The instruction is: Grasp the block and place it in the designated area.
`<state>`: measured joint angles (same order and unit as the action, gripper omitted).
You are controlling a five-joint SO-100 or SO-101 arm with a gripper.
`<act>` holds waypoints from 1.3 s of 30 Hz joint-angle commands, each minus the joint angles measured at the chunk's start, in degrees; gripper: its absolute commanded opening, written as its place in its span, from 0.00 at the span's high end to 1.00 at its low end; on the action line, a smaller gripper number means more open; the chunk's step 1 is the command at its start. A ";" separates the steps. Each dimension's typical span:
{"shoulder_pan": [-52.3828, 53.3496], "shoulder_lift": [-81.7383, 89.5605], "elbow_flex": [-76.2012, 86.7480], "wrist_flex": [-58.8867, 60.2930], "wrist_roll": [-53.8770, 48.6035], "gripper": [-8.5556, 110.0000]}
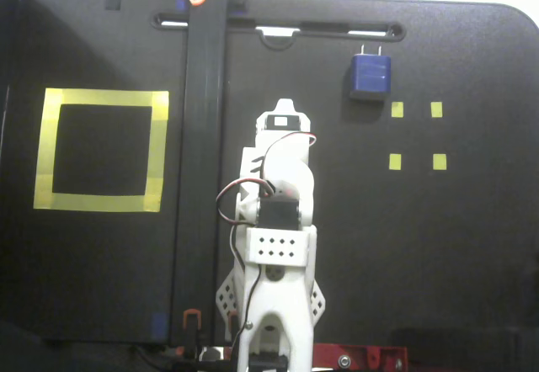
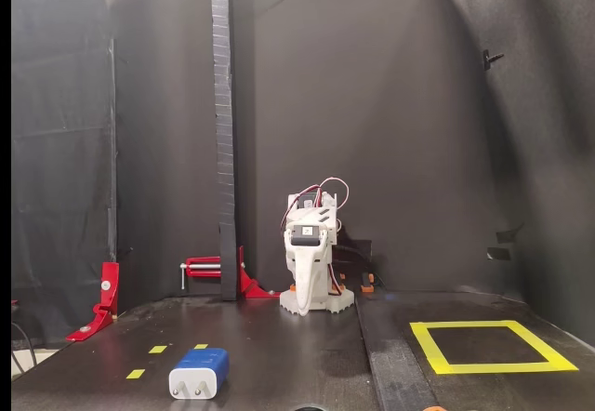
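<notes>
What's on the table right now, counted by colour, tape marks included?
Blue block: 1
Large yellow tape square: 1
Small yellow tape squares: 4
Red clamps, seen in the fixed view from the front: 2
Total: 8
</notes>
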<state>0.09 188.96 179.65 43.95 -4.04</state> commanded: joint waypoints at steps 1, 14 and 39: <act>0.26 0.35 0.26 0.18 0.35 0.93; -0.18 0.35 0.26 0.18 0.00 0.93; 0.09 0.35 0.26 -27.77 -0.09 0.93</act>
<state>0.09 188.96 179.65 19.69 -4.04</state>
